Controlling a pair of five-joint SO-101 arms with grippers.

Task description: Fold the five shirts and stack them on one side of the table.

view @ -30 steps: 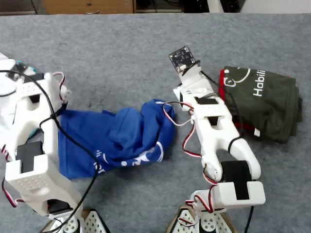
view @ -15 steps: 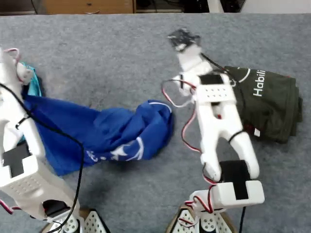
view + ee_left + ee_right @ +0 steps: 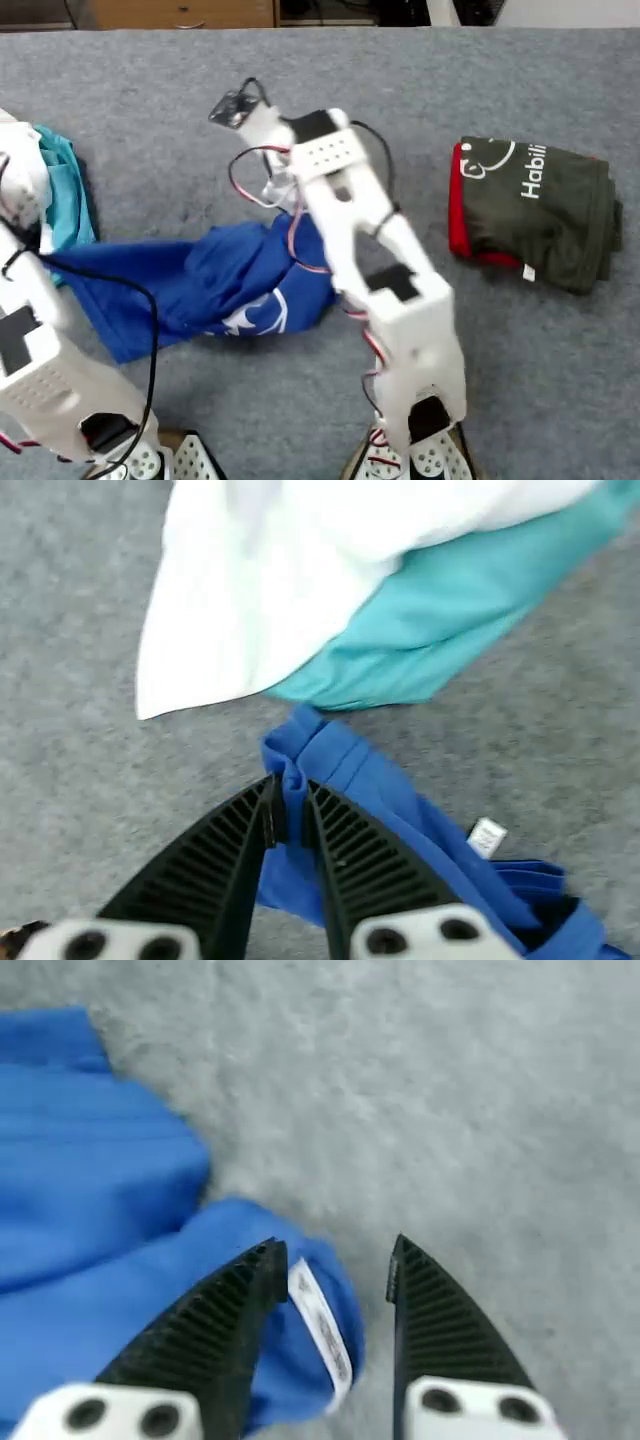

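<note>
Left gripper [image 3: 289, 798] is shut tight, its ribbed black jaws pinching a bunched fold at one end of a crumpled royal-blue cotton shirt [image 3: 215, 285]. Right gripper [image 3: 335, 1252] is partly open with nothing between its jaws. It is poised just above the opposite edge of the blue shirt, where a small white sewn-in label [image 3: 322, 1332] is seen near the two tips, and no contact with the cloth can be made out.

From the pinched end the garment is strung out across the grey felt-covered table [image 3: 200, 80]. Its long axis runs side to side in the high view, from the left arm's side toward the middle, where it is heaped in loose folds under the right arm. The free, labelled edge is thus the part nearest the right gripper, almost directly beneath it. A short descent and a closing of the jaws is judged to be what the next move calls for, so that the shirt could be spread between both arms.

Just beside the pinched fold a rumpled teal shirt [image 3: 450, 630] is found, with a white shirt [image 3: 280, 570] lying partly over it. Well apart, on the right side of the table, a folded dark green shirt [image 3: 545, 215] is stacked on a folded red one [image 3: 457, 215].
</note>
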